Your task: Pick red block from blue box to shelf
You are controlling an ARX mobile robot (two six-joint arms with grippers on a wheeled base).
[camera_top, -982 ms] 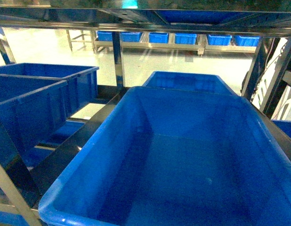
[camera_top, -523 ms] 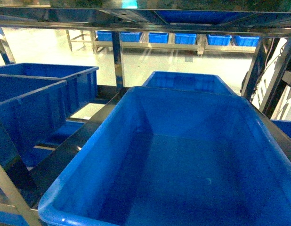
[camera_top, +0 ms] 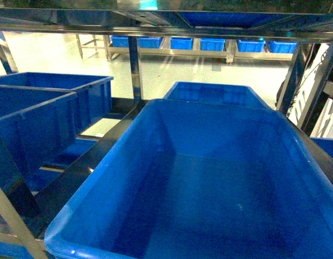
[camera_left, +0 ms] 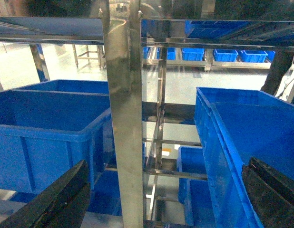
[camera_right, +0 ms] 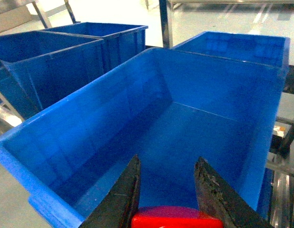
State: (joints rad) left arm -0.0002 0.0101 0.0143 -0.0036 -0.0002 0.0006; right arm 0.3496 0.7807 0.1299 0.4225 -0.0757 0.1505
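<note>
Right gripper [camera_right: 168, 190] hangs over the near end of a big blue crate [camera_right: 151, 128], and there is the red block [camera_right: 178, 217], pinched between the two dark fingers [camera_right: 122, 199] at the very bottom of the right wrist view. Only its top edge shows, so I cannot make out the studs. The jaws are clamped on it from either side.

The crate sits on the shelf [camera_top: 135, 65], steel posts and rails gleaming, with a second crate [camera_top: 215, 93] touching its far end. Two more crates [camera_top: 42, 108] stand on the left side of the shelf, across a gap. In the head view neither arm shows.

Left gripper [camera_left: 166, 199] is spread wide, one finger at the lower left corner of its view, the other at the lower right, nothing between them. A steel post [camera_left: 124, 118] stands straight ahead of it, crates to either side.

Further back, a row of crates [camera_top: 199, 43] lines a low rack across the pale floor.
</note>
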